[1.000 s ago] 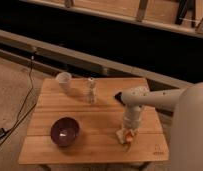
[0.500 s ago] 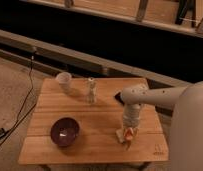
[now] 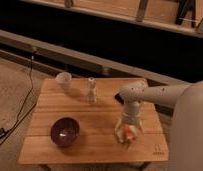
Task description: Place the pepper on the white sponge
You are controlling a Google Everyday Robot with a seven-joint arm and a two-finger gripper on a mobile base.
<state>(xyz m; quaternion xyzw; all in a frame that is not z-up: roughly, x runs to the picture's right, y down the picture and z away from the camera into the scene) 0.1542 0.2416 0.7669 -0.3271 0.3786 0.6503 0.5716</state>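
Gripper low over right side of table, pepper at its tip.

Camera view: gripper (image 3: 128,134) points down at the wooden table (image 3: 95,125); jaws are open around the pepper (image 3: 128,133) directly over the white sponge (image 3: 120,135), contact unclear. Purple bowl (image 3: 64,131) front left; white cup (image 3: 64,80) and pale bottle (image 3: 91,90) at back.

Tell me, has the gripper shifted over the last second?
No. The gripper stays low over the table's front right, same offset from the purple bowl, with the pepper at it.
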